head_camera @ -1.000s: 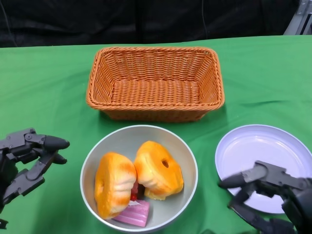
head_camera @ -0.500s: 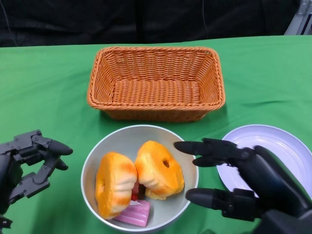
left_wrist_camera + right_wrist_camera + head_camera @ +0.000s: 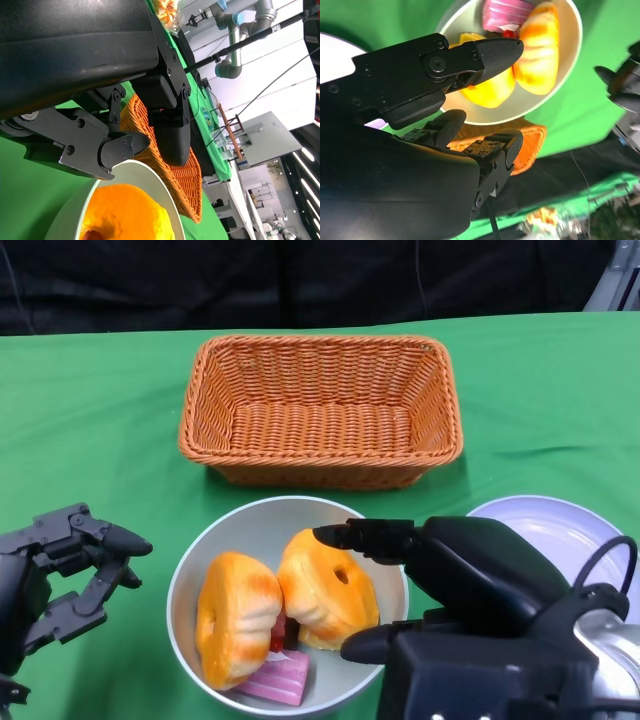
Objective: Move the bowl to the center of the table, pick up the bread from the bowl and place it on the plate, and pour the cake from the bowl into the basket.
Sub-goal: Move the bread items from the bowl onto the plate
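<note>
Left hand (image 3: 60, 575): lower left of the head view, fingers nearly closed, empty, beside the bowl.
Bowl (image 3: 240, 525): smooth grey, round, lower centre; holds 2 glossy orange bread rings (image 3: 325, 590) and a pink cake slice (image 3: 275, 680).
Basket (image 3: 320, 410): woven orange, rectangular, upper centre.
Right hand (image 3: 445, 595): fingers spread over the bowl's right rim, holding nothing.
Plate (image 3: 560, 525): white, lower right, partly hidden.
Right wrist view only: its fingers (image 3: 492, 52) hang clear above the bread.

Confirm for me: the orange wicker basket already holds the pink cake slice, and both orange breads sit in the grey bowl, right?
Not quite. The head view shows the orange wicker basket empty; the pink cake slice lies in the grey bowl with both orange breads.
</note>
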`<action>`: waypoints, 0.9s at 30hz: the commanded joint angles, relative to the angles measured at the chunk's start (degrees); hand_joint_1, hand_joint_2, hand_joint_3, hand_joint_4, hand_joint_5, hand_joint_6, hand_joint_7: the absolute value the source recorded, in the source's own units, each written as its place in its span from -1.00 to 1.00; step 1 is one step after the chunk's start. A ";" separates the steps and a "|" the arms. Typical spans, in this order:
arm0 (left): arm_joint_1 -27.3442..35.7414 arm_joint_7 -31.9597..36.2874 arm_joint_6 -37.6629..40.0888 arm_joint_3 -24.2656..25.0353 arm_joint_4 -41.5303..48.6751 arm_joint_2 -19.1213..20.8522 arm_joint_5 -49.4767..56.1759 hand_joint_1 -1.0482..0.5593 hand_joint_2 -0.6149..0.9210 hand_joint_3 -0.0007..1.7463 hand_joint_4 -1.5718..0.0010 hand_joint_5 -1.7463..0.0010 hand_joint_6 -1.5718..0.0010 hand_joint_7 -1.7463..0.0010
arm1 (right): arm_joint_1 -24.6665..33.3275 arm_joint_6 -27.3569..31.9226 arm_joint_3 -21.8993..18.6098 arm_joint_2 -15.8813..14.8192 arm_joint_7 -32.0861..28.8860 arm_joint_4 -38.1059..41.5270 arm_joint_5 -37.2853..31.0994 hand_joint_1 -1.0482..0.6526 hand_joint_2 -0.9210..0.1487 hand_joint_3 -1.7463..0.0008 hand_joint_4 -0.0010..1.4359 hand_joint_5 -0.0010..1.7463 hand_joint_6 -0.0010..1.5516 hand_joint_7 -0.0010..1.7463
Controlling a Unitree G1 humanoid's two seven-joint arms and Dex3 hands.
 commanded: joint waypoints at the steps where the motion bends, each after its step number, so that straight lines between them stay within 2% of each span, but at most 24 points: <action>1: -0.30 2.13 -1.33 0.13 0.59 0.33 1.06 0.25 0.80 -0.27 0.03 -0.57 -0.12 -0.06 | -4.83 -1.23 1.82 0.36 -1.01 8.55 -1.80 -0.85 -1.00 0.71 -0.45 -0.87 -0.53 -1.00; 10: 0.47 4.58 -2.82 -0.29 -0.28 -0.13 2.16 0.25 0.78 -0.19 0.00 -0.58 -0.10 -0.11 | -11.81 -4.87 6.83 1.76 -5.09 25.28 -5.71 -0.96 -1.00 0.57 -0.61 -0.97 -0.62 -1.00; 17: 0.99 6.42 -2.53 -0.51 -1.65 -0.35 2.57 0.28 0.69 0.00 0.00 -0.60 -0.09 -0.16 | -14.98 -6.71 9.76 3.20 -6.29 33.84 -6.95 -1.00 -1.00 0.50 -0.71 -1.00 -0.68 -1.00; 24: 1.23 6.29 -2.47 -0.80 -2.04 -0.23 2.04 0.25 0.69 -0.03 0.01 -0.62 -0.11 -0.13 | -16.99 -6.65 13.49 4.49 -6.73 39.70 -10.23 -1.00 -1.00 0.48 -0.90 -1.00 -0.71 -0.99; 27: 1.26 6.16 -3.13 -0.86 -2.00 -0.38 1.86 0.25 0.69 -0.03 0.01 -0.63 -0.12 -0.13 | -16.57 -7.69 15.44 4.61 -10.54 41.97 -12.56 -0.92 -1.00 0.52 -0.75 -0.93 -0.57 -0.95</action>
